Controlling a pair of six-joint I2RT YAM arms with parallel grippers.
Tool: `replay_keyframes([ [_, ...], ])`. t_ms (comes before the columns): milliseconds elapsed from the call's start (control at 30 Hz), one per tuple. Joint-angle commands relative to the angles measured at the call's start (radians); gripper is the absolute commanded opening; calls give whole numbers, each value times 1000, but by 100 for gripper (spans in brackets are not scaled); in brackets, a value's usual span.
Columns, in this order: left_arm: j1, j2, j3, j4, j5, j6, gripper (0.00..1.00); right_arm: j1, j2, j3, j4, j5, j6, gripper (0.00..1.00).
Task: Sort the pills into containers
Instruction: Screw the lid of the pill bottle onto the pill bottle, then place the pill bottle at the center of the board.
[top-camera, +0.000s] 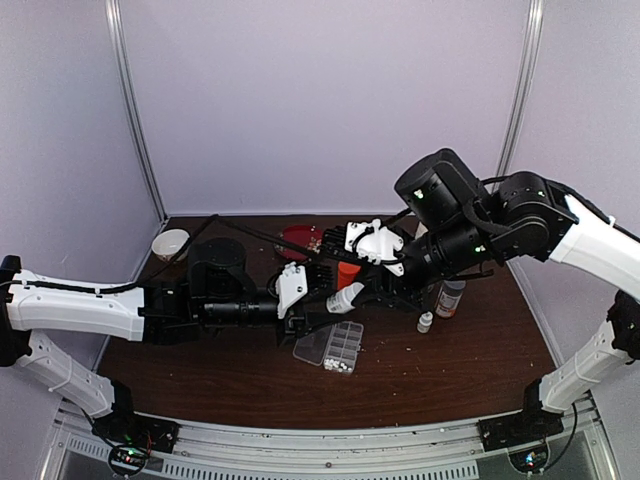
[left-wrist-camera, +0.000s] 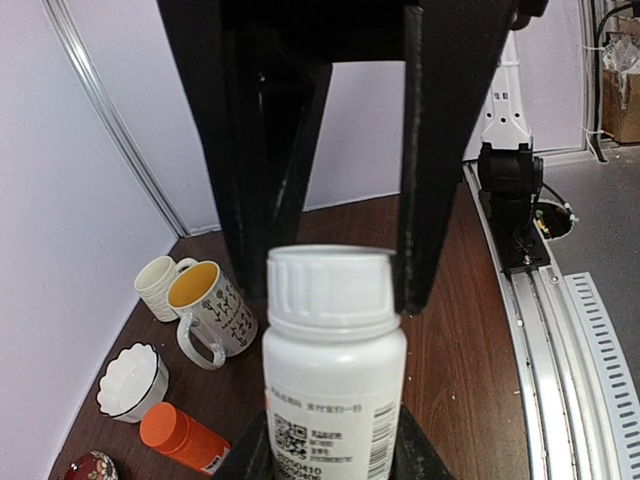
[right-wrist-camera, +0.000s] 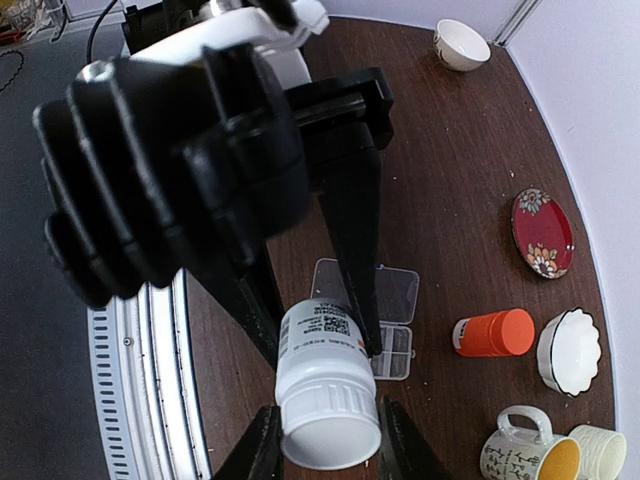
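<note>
Your left end effector (left-wrist-camera: 330, 455) clamps the white bottle (left-wrist-camera: 335, 385) while your right end effector (right-wrist-camera: 330, 445) pinches its cap (right-wrist-camera: 328, 415) over the open organizer (top-camera: 325, 345), few pills (top-camera: 338, 366) inside; a slipping twist could scatter more across the desk (top-camera: 470, 370).

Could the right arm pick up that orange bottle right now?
Probably not yet. The right gripper is clamped on the cap of the white bottle, while the left gripper holds its body. It would have to let go first; the orange bottle itself lies uncovered nearby.
</note>
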Motion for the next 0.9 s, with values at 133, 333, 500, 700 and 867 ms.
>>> replay_keyframes([
  [133,-4,-30,7,80,-62,-5,38,-8,15,5,34,87,174,0],
  [333,-5,-80,-40,88,-107,-33,97,-29,-16,-24,-17,93,124,0],
  [500,-6,-179,-108,27,-196,-24,98,-94,-65,-103,-21,92,139,0],
  [700,-6,-236,-126,-88,-324,-58,98,-118,-2,-93,-20,110,152,0],
  [867,3,-247,-105,-179,-492,-203,98,-119,128,-2,-3,92,182,0],
])
